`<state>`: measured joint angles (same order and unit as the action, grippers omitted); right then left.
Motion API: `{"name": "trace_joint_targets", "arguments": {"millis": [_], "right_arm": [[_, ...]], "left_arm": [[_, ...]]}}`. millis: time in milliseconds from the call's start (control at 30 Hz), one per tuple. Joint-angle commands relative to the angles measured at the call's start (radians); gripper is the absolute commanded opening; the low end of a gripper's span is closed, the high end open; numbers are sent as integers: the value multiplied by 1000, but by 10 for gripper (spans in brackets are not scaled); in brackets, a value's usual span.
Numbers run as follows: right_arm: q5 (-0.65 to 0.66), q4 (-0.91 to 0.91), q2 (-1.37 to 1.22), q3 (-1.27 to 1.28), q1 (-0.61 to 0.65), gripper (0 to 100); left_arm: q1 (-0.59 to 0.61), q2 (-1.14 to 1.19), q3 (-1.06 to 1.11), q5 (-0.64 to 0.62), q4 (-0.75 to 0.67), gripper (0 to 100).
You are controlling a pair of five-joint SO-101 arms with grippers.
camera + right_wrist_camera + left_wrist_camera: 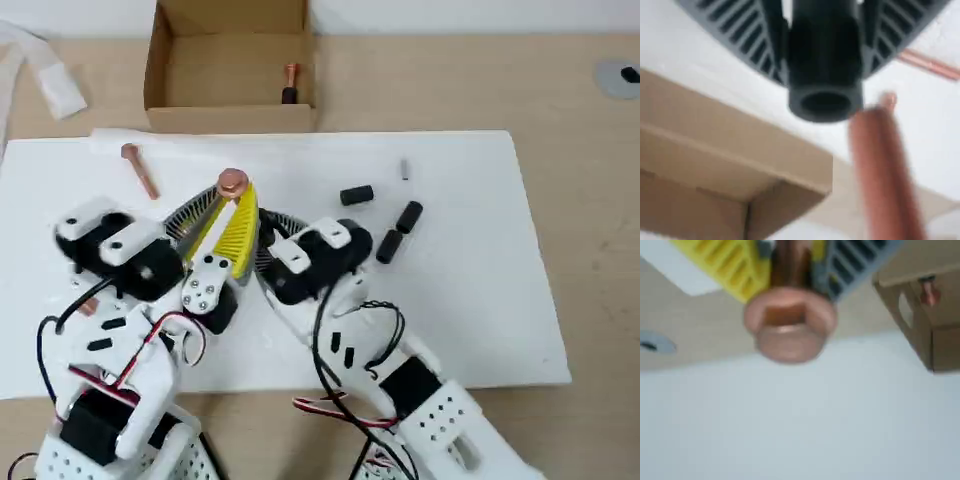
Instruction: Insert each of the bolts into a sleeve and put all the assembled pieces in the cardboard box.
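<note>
1. My left gripper point(790, 257) was clamped on a bolt point(790, 325). The shaft ran between the yellow finger and the grey one, and the broad copper head stuck out past their tips.
2. In the high view that head pointed toward the cardboard box point(160, 70), above the white sheet point(470, 300) and short of the box's near wall.
3. My right gripper point(825, 30) held a black sleeve point(825, 70) between its grey fingers, open end clear of the fingertips.
4. A blurred copper shaft point(885, 165) stood just beside the sleeve's mouth, not inside it. I could not tell for certain whether it was the bolt my left gripper held.
5. The two grippers were close together near the sheet's middle, left of the spare sleeves.
6. Those three spare sleeves point(356, 195) point(408, 216) point(388, 246) lay on the sheet, near one another.
7. A loose bolt point(140, 171) lay on the sheet, well left of my left gripper and near the box's front corner.
8. One assembled piece point(290, 84) lay inside the box against its right wall.
</note>
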<state>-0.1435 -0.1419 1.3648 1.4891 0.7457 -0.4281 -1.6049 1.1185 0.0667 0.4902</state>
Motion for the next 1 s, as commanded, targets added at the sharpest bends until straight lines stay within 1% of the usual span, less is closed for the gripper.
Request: {"name": "trace_joint_targets", "arguments": {"millis": [0,100,233,300,400,533,633,967], "right_arm": [[-6,28,50,2,19,10],[-6,28,70,31,19,10],[-6,28,73,54,19,10],[-8,29,73,54,19,10],[-8,31,73,50,19,10],[-8,31,73,50,19,10],[-8,32,73,48,18,10],[-8,32,73,47,19,10]], "left_arm": [[23,5,-5,5,-31,4],[17,5,-3,2,-26,4],[17,5,-5,-66,-26,4],[17,5,-5,-74,-26,4],[17,5,-5,-74,-23,4],[15,5,-11,-74,44,4],[21,4,-11,-74,69,4],[21,4,-5,-74,61,4]]}}
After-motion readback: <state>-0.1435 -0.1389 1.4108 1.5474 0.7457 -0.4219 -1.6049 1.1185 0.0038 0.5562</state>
